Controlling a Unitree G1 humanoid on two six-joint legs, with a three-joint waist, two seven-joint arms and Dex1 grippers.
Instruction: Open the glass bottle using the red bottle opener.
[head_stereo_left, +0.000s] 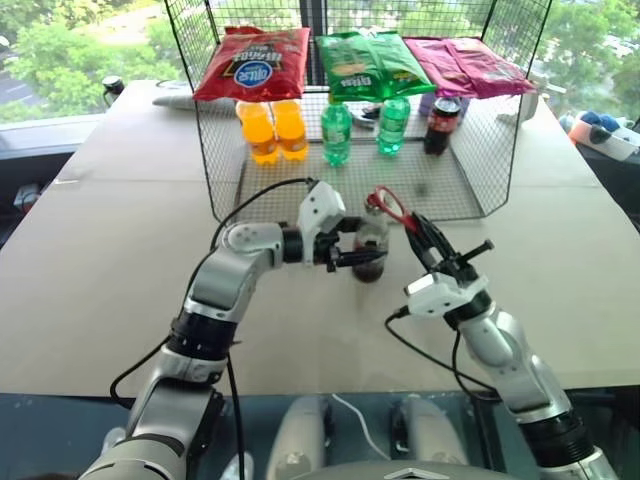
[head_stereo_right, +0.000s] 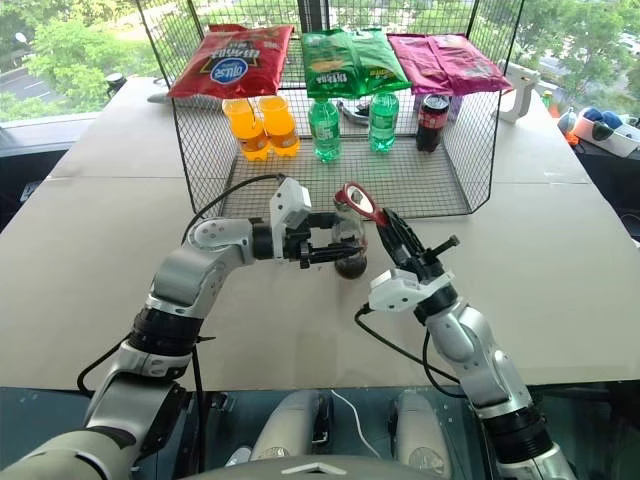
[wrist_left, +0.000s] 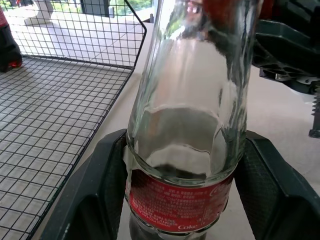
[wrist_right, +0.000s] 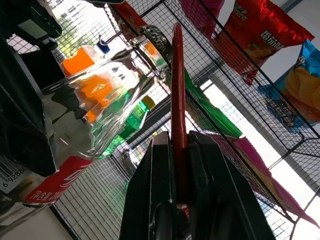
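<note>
Right now the glass bottle (head_stereo_left: 370, 247) stands upright on the worktop (head_stereo_left: 110, 260), centre of frame in the head views, just in front of the wire basket (head_stereo_left: 470, 190). Left pincer (head_stereo_left: 352, 252) comes in from frame left & clamps the bottle's body w/ one black finger (wrist_left: 95, 195) on each side, at the red label; dark liquid sits at the bottle's bottom.

Right pincer (head_stereo_left: 418, 233) rises from lower right, fingers pressed tight on the handle of the red bottle opener (head_stereo_left: 390, 208). Opener slants up & to the left, its loop head at the bottle's top. In the right wrist view the opener (wrist_right: 177, 85) shows edge-on btwn the two fingers, w/ the head against the bottle's mouth; can't tell if it's hooked under the cap.

Inside the basket, upper middle of frame: two orange drink bottles (head_stereo_left: 272, 128) at left, two green plastic bottles (head_stereo_left: 362, 128) in the middle, dark cola bottle (head_stereo_left: 441, 124) at right. Three snack bags lie on a wire shelf above the bottles: red bag (head_stereo_left: 252, 62) left, green bag (head_stereo_left: 372, 64) centre, pink bag (head_stereo_left: 470, 66) right. White object (head_stereo_left: 612, 138) w/ blue bits lies at far right edge of the worktop.
</note>
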